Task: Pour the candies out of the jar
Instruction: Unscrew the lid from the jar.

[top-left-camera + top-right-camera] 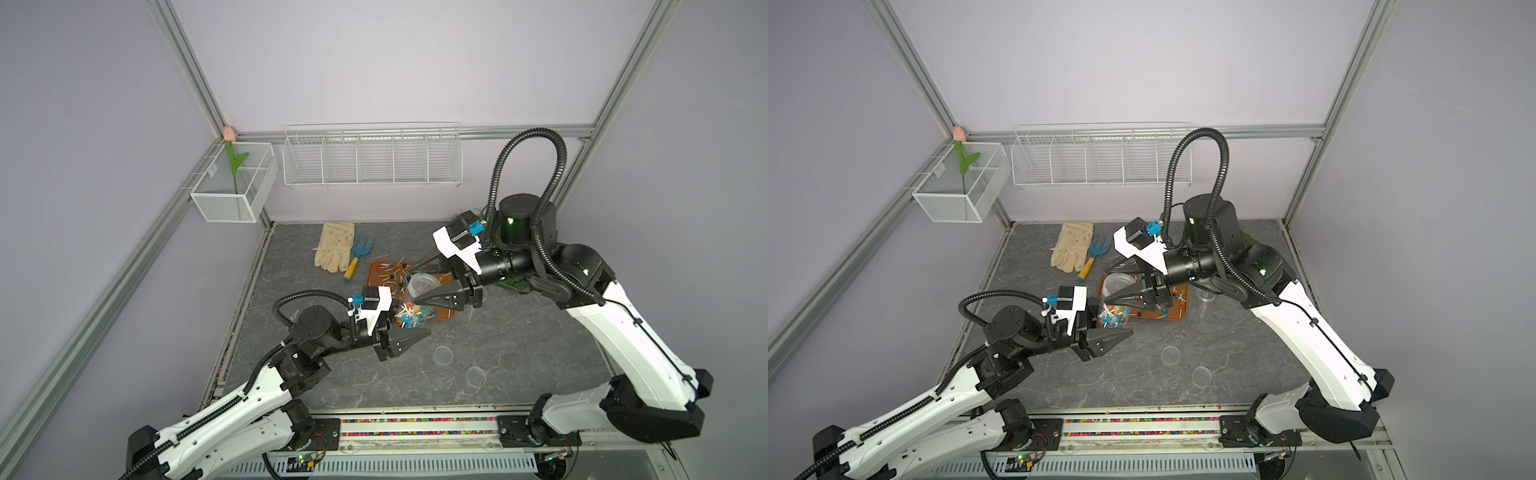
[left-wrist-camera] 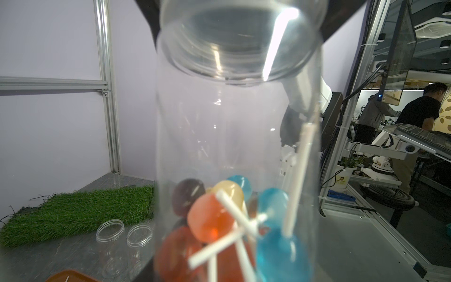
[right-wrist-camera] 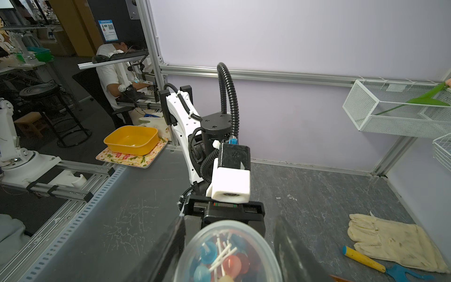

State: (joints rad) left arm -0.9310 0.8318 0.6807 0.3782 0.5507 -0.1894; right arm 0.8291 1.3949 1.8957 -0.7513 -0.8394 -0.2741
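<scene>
A clear plastic jar [image 1: 412, 308] lies tilted over the brown tray [image 1: 445, 314]. My left gripper [image 1: 409, 323] is shut on its base end, where the candies [image 1: 409, 318] are heaped: blue, orange and dark heads on white sticks [image 2: 214, 217]. My right gripper [image 1: 415, 285] is shut on the jar's clear lid [image 3: 229, 234], with a black finger [image 3: 170, 244] pressed against each side. Through the lid the candies [image 3: 227, 261] look hazy. Several loose candies [image 1: 390, 272] are scattered on the tray. The left gripper's fingers are mostly hidden behind the jar in the left wrist view.
A cream glove [image 1: 334, 247] and a blue hand rake [image 1: 361, 249] lie behind the tray. Two clear lids [image 1: 443, 355] [image 1: 476, 376] rest on the slate table. Two empty jars [image 2: 109, 234] stand by a grass mat [image 2: 73, 212]. Wire baskets [image 1: 372, 156] hang on the back wall.
</scene>
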